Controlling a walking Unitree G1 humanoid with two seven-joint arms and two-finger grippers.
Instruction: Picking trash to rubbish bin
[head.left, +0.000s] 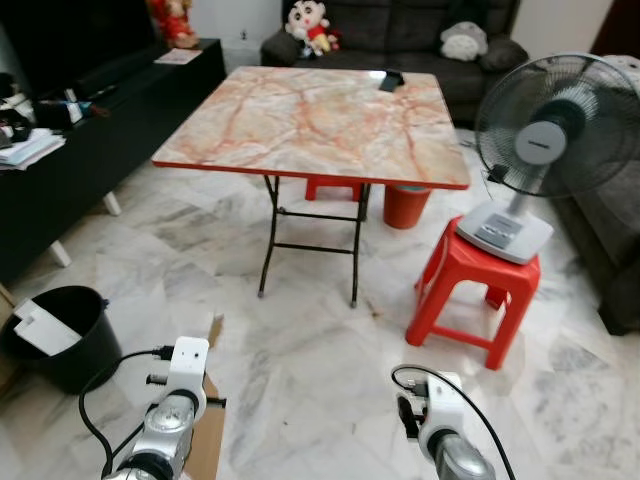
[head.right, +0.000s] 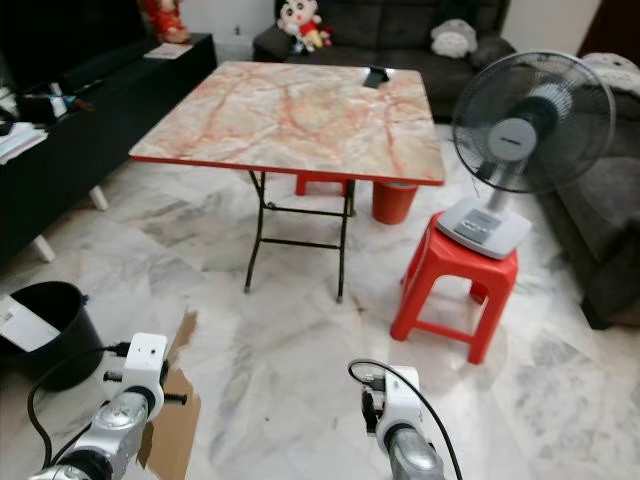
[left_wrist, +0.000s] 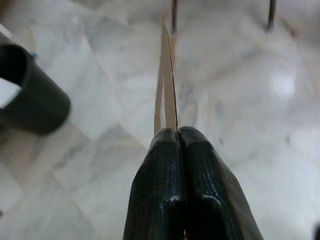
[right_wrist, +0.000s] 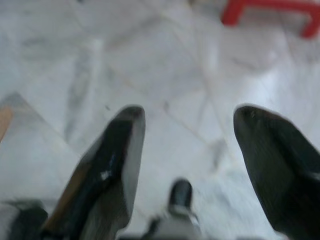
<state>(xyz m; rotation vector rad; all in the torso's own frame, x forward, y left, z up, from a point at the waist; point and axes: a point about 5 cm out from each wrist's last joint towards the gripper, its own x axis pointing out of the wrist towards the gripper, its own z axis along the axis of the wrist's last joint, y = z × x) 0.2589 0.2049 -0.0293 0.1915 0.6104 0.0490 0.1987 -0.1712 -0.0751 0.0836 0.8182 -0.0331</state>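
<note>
Gripping a flat cardboard piece (left_wrist: 165, 85) edge-on, the left gripper (left_wrist: 178, 134) had its fingers pressed shut, low at near left, just right of the black rubbish bin (head.left: 70, 335); the right gripper (right_wrist: 189, 131) hung open over marble floor (head.left: 300, 350); no writing readable

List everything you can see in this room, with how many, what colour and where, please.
Cardboard piece: one, brown, pinched in the left gripper, low on the left.
Bin: one, black, on the floor at far left, white paper in it.
Folding table: one, marbled orange top, black legs, centre; a dark object lies at its far edge.
Stools: two, red, one under the table, one right of it, carrying the fan.
Fan: one, grey-white, on that stool.
Bucket: one, red, under the table.
Sofas: two, dark grey, one along the right, one at the back, soft toys on it.
Cabinet: one, black, along the left.
Left gripper: shut on the cardboard piece.
Right gripper: open over the floor.
</note>
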